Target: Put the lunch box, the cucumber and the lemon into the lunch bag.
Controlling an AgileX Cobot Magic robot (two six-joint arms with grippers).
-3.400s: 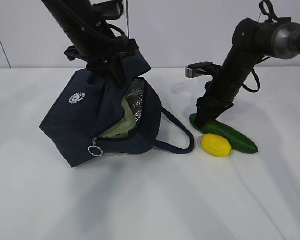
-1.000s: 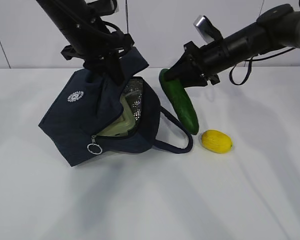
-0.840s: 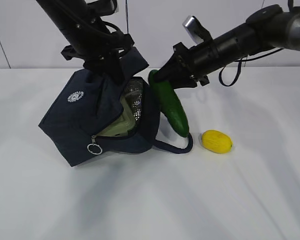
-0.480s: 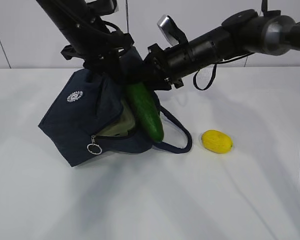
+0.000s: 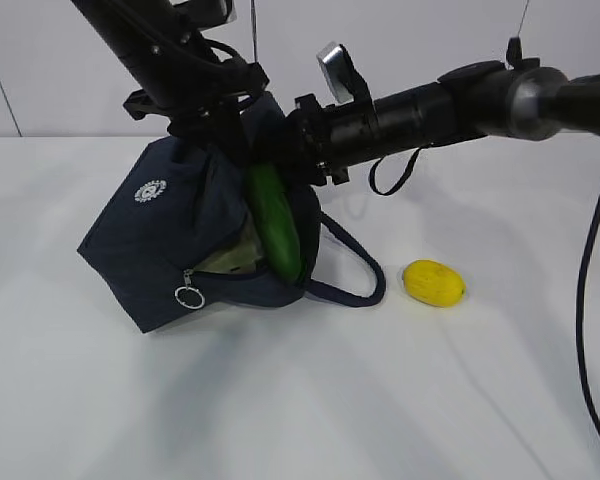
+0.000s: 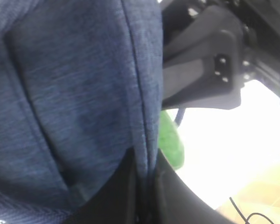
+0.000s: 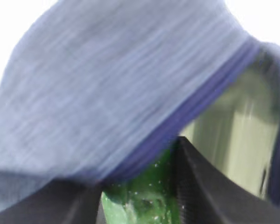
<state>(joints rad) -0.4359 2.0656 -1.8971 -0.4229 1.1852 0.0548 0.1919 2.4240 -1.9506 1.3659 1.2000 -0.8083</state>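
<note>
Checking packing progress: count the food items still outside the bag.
1. The lemon lies on the table right of the bag. The cucumber, held by the right gripper, is already partway into the opening. None seem hidden.

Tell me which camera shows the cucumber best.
The exterior view: nearly the whole cucumber shows, hanging into the lunch bag opening. The right wrist view shows only its blurred gripped end; the left wrist view shows a green sliver beyond the fabric.
</note>
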